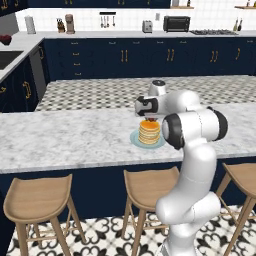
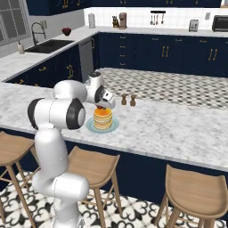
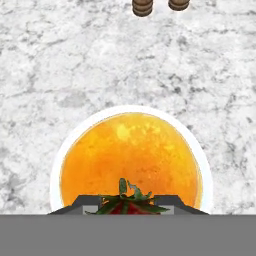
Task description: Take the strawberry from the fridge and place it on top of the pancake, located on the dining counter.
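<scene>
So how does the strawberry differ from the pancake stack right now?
The strawberry is tiny and red with green leaves; the pancake stack is far wider, round and golden-orange. The strawberry is held in the tool just above the stack, while the pancake rests on a pale plate on the dining counter. Both are food, lined up over the same plate.

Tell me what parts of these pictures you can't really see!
- Strawberry: hand view, its red body is mostly hidden between the claw tips and cut off by the bottom; the leaves show.
- Strawberry in both base views: too small, tucked under the hand above the pancake.
- Plate: hand view, just a thin rim peeks round the pancake.
- Two brown shakers: hand view, cut off by the top edge.
- Whether the berry touches the pancake: cannot tell.
</scene>
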Tool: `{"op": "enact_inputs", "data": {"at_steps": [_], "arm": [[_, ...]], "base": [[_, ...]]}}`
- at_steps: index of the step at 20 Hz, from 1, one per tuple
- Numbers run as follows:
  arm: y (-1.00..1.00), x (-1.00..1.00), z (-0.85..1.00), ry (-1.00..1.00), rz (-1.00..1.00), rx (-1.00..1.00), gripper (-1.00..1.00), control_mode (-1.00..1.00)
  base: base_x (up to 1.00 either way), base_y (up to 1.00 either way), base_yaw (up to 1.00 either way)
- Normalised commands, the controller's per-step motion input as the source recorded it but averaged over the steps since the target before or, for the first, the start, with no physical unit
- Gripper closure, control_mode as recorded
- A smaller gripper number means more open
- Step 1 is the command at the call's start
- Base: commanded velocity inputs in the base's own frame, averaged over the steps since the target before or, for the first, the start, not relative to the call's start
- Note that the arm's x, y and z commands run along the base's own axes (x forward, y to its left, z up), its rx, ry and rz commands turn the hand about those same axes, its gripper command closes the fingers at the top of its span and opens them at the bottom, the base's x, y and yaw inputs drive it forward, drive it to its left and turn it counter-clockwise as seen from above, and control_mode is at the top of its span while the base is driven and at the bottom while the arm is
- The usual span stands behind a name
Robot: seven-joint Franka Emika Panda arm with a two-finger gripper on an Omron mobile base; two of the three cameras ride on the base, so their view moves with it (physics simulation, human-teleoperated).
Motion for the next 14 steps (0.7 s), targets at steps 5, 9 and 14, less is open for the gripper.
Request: {"op": "enact_inputs", "data": {"at_steps": [5, 9, 14], "arm": [[-0.01, 0.28, -0.1, 0.0, 0.0, 0.0, 1.0, -1.0], [-0.05, 0.01, -0.02, 0.0, 0.0, 0.0, 1.0, -1.0], [-0.12, -0.09, 0.0, -0.07, 0.0, 0.02, 1.0, -1.0]], "base": [[0.0, 0.0, 0.0], [0.0, 0.0, 0.0], [0.0, 0.0, 0.0]]}}
